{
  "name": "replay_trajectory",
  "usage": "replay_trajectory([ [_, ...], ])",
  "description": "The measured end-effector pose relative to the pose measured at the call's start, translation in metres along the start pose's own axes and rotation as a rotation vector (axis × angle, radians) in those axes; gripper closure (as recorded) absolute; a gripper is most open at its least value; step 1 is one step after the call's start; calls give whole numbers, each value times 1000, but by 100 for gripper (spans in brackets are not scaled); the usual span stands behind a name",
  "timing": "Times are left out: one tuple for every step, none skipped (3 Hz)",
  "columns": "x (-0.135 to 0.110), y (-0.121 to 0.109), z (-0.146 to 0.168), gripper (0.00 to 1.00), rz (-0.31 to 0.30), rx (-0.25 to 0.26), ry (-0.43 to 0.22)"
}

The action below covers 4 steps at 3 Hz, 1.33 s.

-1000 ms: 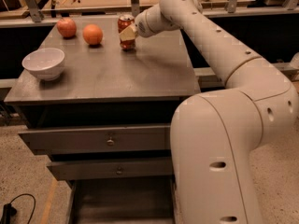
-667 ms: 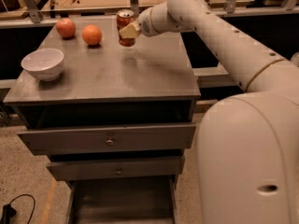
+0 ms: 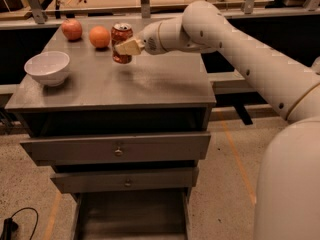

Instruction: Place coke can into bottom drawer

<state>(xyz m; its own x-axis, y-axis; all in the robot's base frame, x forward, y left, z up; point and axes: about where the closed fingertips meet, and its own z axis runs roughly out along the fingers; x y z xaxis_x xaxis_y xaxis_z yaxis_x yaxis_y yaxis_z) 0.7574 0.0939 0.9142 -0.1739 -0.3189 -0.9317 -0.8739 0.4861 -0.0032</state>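
Note:
The red coke can [image 3: 121, 40] with a silver top hangs upright a little above the grey cabinet top [image 3: 150, 84], near its back middle. My gripper [image 3: 125, 48] is shut on the coke can, one tan finger across its front. The white arm reaches in from the right. The bottom drawer [image 3: 131, 216] is pulled open at the foot of the cabinet, a deep grey tray with nothing showing in it.
An apple and an orange [image 3: 72, 29] [image 3: 99, 36] sit at the back left of the top, just left of the can. A white bowl [image 3: 47, 67] stands at the left edge. Two knobbed drawers [image 3: 118, 148] [image 3: 125, 180] are shut. A black cable [image 3: 15, 223] lies on the floor.
The gripper has lifted the coke can off the cabinet top, and it now hangs above the surface. The arm has shifted, showing more of the floor at the right.

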Motion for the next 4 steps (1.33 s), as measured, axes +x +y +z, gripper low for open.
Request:
replay_trajectory([
  [-1,6,-1,100,-1,-19,-4],
  [-11,47,-18,100,-9,-83,-28],
  [-13,109,-34,100,26,-178,-32],
  [-6,163,-49,100,82,-221,-28],
])
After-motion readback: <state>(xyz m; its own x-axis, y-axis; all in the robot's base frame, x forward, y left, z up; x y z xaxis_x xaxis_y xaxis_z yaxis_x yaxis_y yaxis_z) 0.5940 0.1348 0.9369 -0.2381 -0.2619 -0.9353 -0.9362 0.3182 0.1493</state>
